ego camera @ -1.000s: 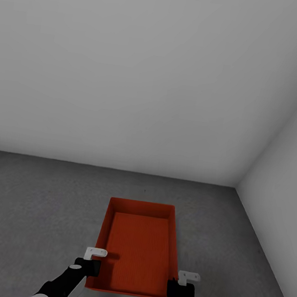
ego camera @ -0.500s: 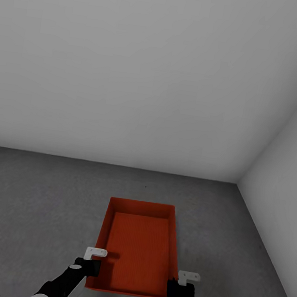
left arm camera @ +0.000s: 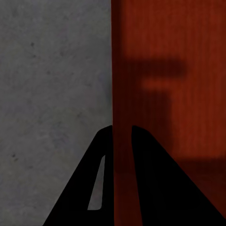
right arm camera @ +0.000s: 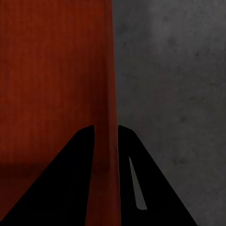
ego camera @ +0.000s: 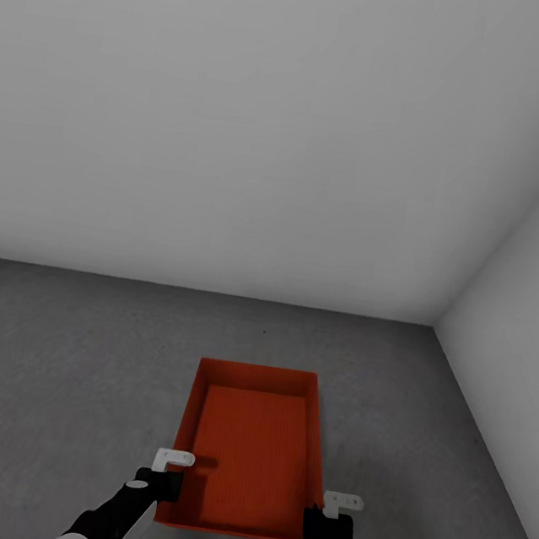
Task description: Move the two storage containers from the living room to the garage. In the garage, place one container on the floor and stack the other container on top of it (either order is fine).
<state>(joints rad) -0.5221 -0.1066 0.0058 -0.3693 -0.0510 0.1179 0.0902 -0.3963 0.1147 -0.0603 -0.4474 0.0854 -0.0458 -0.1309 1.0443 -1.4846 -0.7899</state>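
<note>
One orange-red container (ego camera: pixel 252 450) was in view, held between both grippers at about 6 o'clock in the head view, above the dark grey floor (ego camera: pixel 53 360). Left gripper (ego camera: pixel 158 484) clamped the wall at 7 o'clock; in the left wrist view its two black fingers (left arm camera: pixel 155 183) sat either side of that wall. Right gripper (ego camera: pixel 323 523) gripped the opposite wall at 5 o'clock, fingers (right arm camera: pixel 66 183) likewise astride it. Plain grey-white walls (ego camera: pixel 279 135) met in a corner at 2 o'clock.
</note>
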